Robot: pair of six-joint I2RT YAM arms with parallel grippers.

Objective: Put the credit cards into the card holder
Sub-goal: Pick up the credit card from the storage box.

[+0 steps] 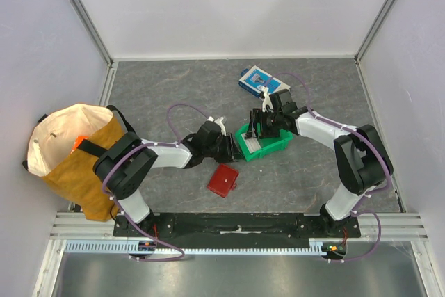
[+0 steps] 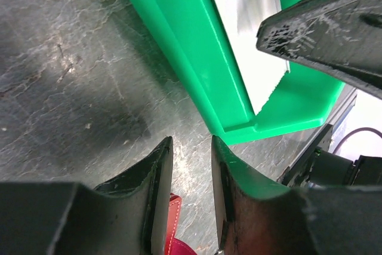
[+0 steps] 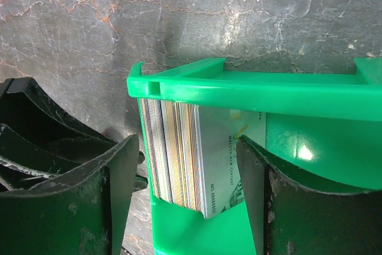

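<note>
From above, the small flat red folding card holder (image 1: 223, 181) lies on the grey stone-patterned surface (image 1: 174, 88), just beside the green plastic bin (image 1: 268, 145). The left claw (image 1: 235, 148) and right claw (image 1: 259, 127) are both at the bin.

In the left wrist view, the left claw is narrowed to a slit and grasps nothing.

In the right wrist view, the right claw is released, spread wide astride the mixed-colour plastic credit cards (image 3: 179, 159), which stand on edge inside the bin.

The left white-and-black arm (image 1: 163, 154) lies low, its black two-finger left gripper (image 2: 191, 141) narrowly parted, facing the right white-and-black arm (image 1: 320, 126), whose black two-finger right gripper (image 3: 186, 144) gapes wide.
</note>
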